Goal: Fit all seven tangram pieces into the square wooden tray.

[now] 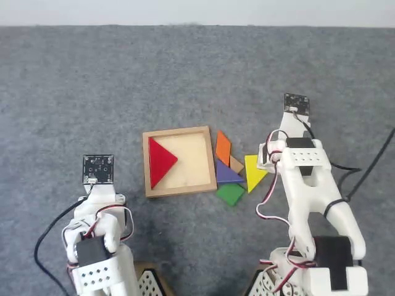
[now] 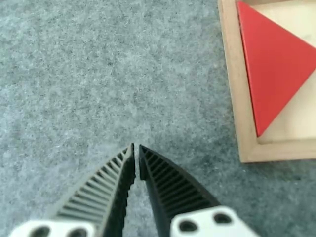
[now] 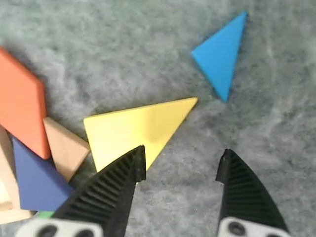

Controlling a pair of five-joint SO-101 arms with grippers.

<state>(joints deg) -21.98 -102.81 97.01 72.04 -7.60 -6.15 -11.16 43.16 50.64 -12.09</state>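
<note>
The square wooden tray (image 1: 192, 161) is pale with a raised rim and lies mid-surface (image 1: 123, 80). A red triangle (image 1: 160, 161) lies flat inside it, against the wall on the left arm's side. Just beside the opposite wall cluster an orange parallelogram (image 1: 223, 148), purple triangle (image 1: 226, 172), green square (image 1: 231, 193), plain wood triangle (image 1: 236, 164) and yellow triangle (image 1: 253, 172). A blue triangle (image 3: 222, 54) lies apart. The left jaws are pressed together over bare grey near the tray. The right jaws are spread at the yellow triangle's edge, pinching nothing.
</note>
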